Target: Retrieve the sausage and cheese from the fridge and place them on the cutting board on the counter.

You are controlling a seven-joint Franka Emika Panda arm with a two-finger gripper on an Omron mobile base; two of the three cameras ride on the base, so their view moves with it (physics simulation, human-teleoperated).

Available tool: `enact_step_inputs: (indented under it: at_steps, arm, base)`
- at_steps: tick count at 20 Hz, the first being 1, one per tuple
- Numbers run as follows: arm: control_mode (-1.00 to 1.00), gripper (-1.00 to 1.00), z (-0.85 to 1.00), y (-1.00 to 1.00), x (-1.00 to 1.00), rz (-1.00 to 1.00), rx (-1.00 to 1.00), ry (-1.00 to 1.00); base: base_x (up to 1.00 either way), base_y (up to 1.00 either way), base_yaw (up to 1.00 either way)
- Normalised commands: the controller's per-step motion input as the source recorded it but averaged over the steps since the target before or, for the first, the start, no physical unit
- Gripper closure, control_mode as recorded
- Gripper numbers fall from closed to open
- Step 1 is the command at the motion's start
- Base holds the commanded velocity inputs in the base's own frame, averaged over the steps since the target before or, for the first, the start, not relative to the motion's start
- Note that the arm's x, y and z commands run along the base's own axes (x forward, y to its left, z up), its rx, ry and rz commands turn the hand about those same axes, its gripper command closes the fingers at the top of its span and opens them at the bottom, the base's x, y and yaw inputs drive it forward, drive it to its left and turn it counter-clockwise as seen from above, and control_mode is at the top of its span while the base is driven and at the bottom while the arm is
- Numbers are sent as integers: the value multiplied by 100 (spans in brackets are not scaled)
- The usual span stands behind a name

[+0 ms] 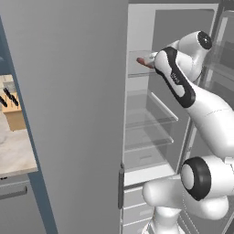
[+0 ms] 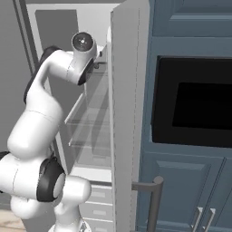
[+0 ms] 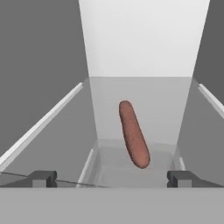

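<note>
Reaching for: the sausage (image 3: 133, 134), which lies in the centre of the hand view on a clear glass shelf (image 3: 140, 98), its long axis running from near the camera to deeper inside and a little tilted to the left at the far end.
Sausage in left base view: a small reddish-brown end at the upper middle of the frame (image 1: 145, 61), on the top shelf of the fridge (image 1: 68, 114), just beside the wrist of the arm.
Risk of rolling: the sausage is a round cylinder on smooth glass, so I judge that a touch from one finger before the other can push it deeper or to the side.
Risk of collision: the shelf front edge is low in the hand view, close under the fingertips (image 3: 43, 178); going down too early can hit the glass.
Risk of bad grip: the fingers stand across the sausage, which looks good, but the whole of it is still ahead of them.
Gripper (image 3: 113, 178): the jaws are wide apart, at lower left and lower right of the hand view.
Holding: nothing; no contact with the sausage yet.
Cheese: I cannot tell where it is.
Counter (image 1: 16, 153): at the left edge of the left base view.
</note>
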Motion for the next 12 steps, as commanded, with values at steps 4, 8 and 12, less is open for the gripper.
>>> enact_step_inputs:
  at_steps: [4, 8, 12]
  arm:
    - [-100, -100, -3, 0, 44, 1, -2, 1]
    - [-100, -100, -5, 0, 44, 1, 0, 1]
    - [-100, -100, -12, 0, 34, 2, -1, 8]
  base:
    - [0, 0, 0]
    - [0, 0, 0]
    - [0, 0, 0]
